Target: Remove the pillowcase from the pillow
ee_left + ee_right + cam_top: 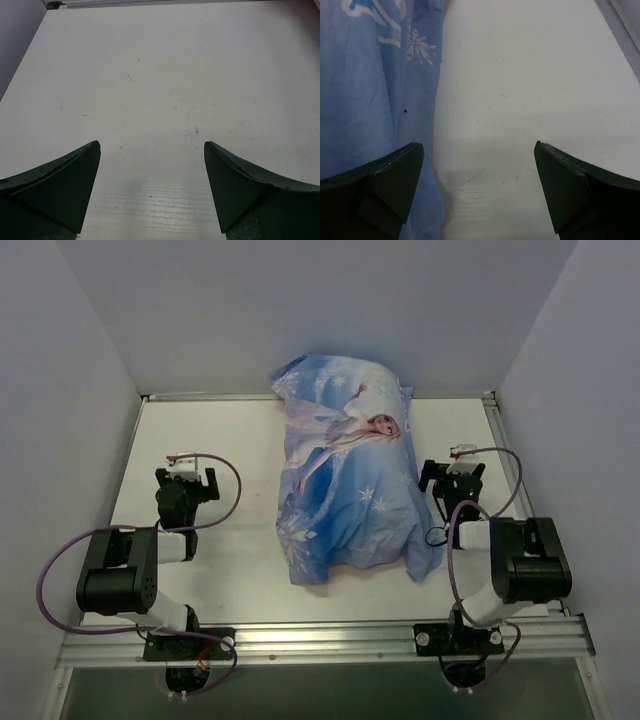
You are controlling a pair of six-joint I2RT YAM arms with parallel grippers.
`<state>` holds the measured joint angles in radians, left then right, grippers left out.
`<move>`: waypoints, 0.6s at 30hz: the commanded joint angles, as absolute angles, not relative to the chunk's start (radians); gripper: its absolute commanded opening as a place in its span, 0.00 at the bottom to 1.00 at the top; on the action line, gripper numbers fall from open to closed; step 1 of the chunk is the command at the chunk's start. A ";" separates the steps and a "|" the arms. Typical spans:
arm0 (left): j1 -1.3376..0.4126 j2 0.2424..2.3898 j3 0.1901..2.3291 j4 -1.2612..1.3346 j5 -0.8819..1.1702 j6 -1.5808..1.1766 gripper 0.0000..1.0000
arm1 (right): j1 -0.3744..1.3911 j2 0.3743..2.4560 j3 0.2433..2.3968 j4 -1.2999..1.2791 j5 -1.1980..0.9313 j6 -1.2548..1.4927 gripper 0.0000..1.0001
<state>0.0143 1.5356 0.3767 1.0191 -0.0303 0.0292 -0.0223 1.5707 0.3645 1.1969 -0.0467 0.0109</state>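
The white table [230, 440] carries the blue pillowcase [345, 480] at its middle, stuffed plump, the pillow inside hidden; the right gripper [479, 150] gapes empty at the fabric's right edge; the left gripper [152, 149], likewise wide open, hovers well apart over bare table.

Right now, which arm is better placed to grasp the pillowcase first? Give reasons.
The right: the right gripper is open close beside the pillowcase, whose blue edge shows in its wrist view; the left gripper, also open, faces only table.
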 commanded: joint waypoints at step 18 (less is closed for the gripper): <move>0.055 1.528 1.411 -0.735 0.514 0.239 0.94 | 0.116 1.963 1.267 0.322 -0.626 0.479 0.91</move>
<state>0.0608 1.5078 1.3880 -0.2554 0.3737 0.1841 0.0917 1.8999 1.2011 0.4324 -0.5091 0.4244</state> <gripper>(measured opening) 0.938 0.922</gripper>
